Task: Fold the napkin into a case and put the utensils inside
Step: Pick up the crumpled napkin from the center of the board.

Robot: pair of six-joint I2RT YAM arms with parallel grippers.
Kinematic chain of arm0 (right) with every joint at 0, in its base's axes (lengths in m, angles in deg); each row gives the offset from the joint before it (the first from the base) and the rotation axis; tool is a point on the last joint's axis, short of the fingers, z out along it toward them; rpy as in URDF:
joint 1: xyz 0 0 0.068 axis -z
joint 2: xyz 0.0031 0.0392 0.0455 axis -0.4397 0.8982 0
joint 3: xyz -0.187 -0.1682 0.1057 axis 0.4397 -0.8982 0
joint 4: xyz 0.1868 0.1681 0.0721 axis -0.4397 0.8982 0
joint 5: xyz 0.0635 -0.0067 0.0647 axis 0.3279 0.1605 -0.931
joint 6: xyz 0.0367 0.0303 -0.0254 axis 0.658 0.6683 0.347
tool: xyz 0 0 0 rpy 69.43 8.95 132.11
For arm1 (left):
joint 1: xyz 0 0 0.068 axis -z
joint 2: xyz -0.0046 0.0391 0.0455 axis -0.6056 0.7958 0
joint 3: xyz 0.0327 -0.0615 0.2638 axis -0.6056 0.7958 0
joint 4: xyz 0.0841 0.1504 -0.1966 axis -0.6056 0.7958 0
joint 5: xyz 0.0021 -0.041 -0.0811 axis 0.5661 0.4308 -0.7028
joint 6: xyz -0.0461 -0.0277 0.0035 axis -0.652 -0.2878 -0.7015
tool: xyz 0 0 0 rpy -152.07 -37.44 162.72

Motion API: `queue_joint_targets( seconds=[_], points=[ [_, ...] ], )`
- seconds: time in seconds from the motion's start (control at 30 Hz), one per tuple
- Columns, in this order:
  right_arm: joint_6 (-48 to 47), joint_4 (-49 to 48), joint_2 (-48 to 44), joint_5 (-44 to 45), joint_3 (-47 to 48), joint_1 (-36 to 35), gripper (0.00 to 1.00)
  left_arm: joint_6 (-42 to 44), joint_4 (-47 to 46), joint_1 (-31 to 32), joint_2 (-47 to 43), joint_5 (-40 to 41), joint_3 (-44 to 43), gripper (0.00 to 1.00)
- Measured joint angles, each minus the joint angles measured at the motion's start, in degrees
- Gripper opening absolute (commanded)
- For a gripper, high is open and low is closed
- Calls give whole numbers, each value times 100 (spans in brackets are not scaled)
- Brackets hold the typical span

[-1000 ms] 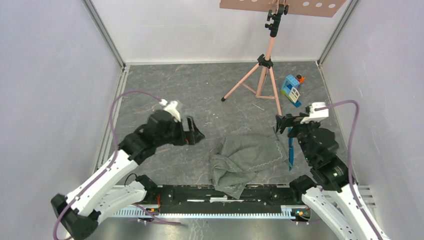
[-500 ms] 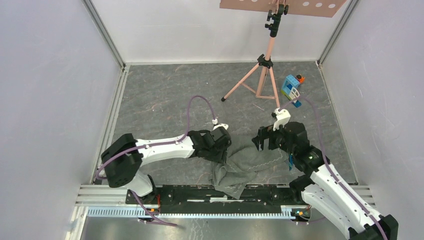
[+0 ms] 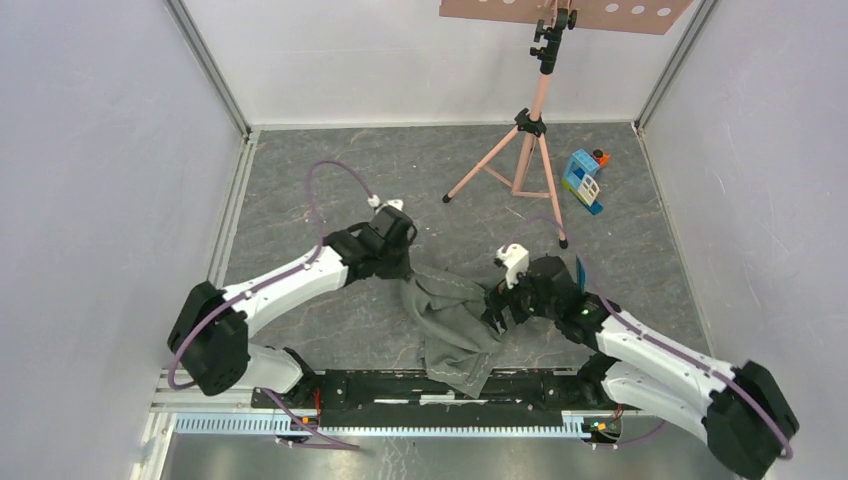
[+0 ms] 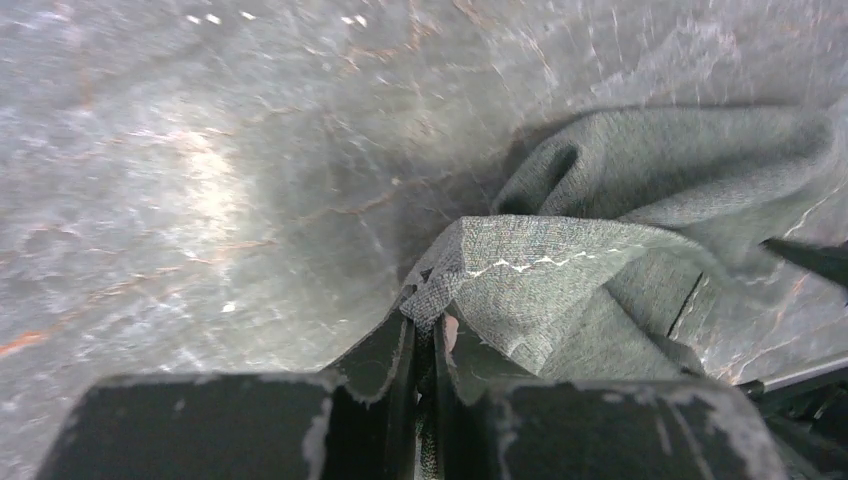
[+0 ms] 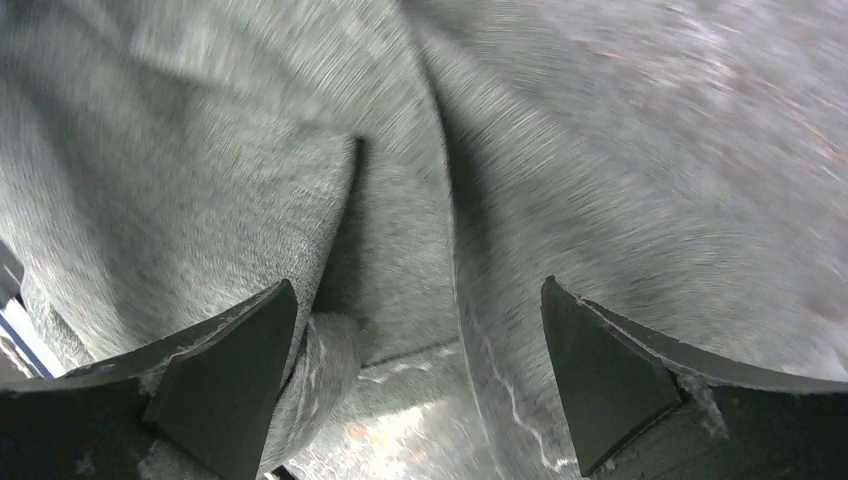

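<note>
The marbled floor [image 3: 300,180] bears the crumpled napkin [image 3: 452,325], a tripod [image 3: 529,124], a toy house [image 3: 582,180] and a blue utensil [image 3: 579,270].

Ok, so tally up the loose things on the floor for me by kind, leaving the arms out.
Dark grey napkin: 1
Blue utensil: 1 in view, only a sliver showing
Blue-and-white toy block house: 1
Pink tripod stand: 1
Total: 4
</note>
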Motion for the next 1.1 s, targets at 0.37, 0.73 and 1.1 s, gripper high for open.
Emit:
queue_joint_targets(
  seconds=[0.37, 0.73, 1.1],
  points=[
    [-1213, -1130, 2439, 1996, 1073, -1652, 89, 647, 660, -1154, -774, -752, 0, 12],
    [-1585, -1902, 3534, 3200, 1443, -1792, 71, 898, 999, -1829, -966, -1355, -72, 15],
    [-1534, -2299, 3735, 3421, 1731, -1869, 0, 1025, 1248, -2326, -1154, -1593, -551, 2]
  ],
)
